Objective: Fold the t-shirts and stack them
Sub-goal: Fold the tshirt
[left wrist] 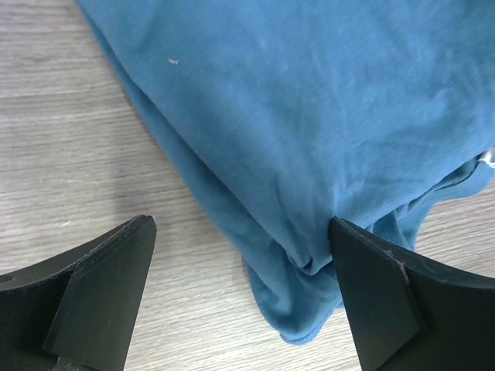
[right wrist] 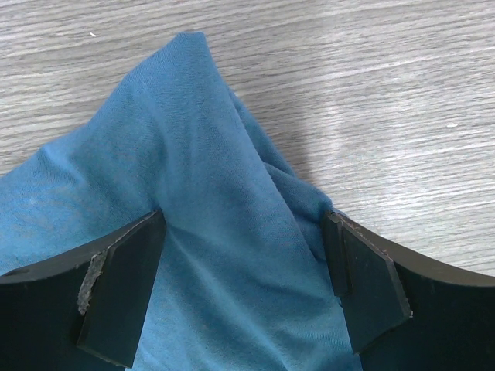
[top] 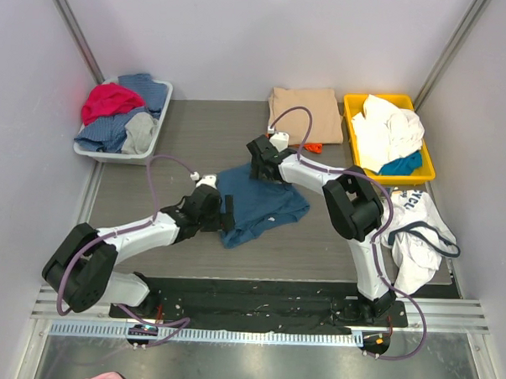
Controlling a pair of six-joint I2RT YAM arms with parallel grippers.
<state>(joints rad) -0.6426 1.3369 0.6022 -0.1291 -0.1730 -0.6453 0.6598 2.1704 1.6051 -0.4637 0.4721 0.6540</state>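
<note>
Left tool [top: 228,212]: spread wide at near-left edge of teal-blue t-shirt [top: 265,208], one finger [left wrist: 371,294] touching the bunched hem, clamping nothing. Right tool [top: 261,165]: wide apart too, straddling that shirt's raised far corner, cloth against both fingers, not pinched. Teal-blue t-shirt loosely folded mid grey wood-grain worktop [top: 205,129]. Behind it: tan t-shirt [top: 305,114], folded, orange t-shirt [top: 314,147] peeking out. Far right of it: yellow tray [top: 376,98] of clothes; far left: grey bin [top: 159,118]. Pale walls [top: 243,38].

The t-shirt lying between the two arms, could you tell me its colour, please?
The t-shirt is plain teal-blue, clearest in the right wrist view.
</note>
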